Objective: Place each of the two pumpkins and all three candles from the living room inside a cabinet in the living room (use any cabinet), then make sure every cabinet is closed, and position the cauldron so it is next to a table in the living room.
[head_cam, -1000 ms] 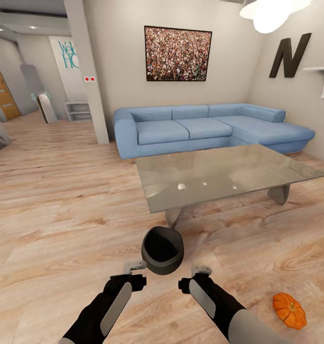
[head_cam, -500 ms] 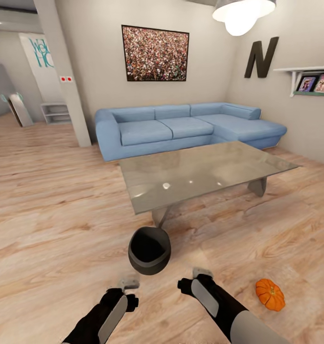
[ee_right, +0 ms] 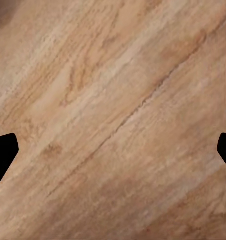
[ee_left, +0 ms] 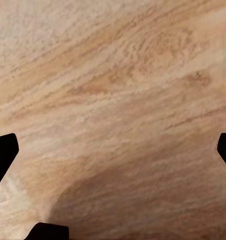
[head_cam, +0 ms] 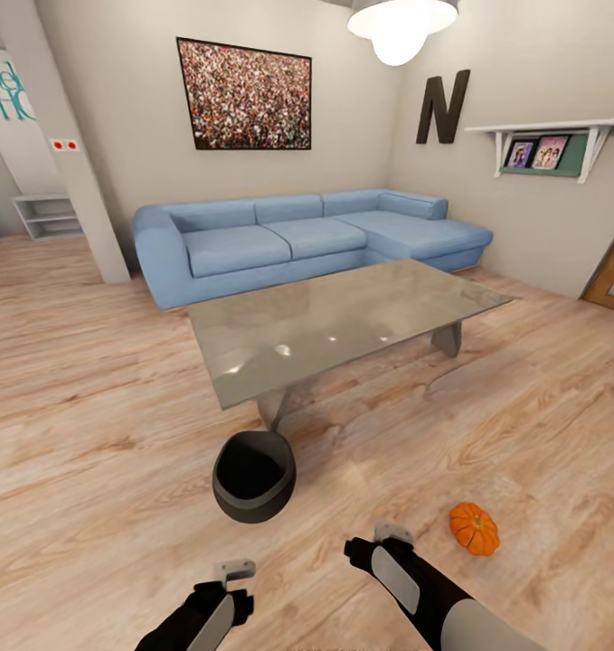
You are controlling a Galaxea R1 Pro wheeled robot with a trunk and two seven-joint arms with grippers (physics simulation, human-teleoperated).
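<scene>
cauldron before table, pumpkin right, sofa behind

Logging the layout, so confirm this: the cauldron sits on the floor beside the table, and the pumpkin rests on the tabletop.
Not quite. The cauldron is on the floor beside the table, but the pumpkin lies on the floor near the right gripper, not on the tabletop. The head view shows it.

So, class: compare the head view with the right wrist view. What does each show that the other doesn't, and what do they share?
Head view alone: the cauldron on the floor by the glass table, an orange pumpkin, the blue sofa and both arms. Right wrist view alone: a close look at the wood grain between the right pincer's spread dark fingertips, with nothing held. Shared: the wooden floor.
</scene>
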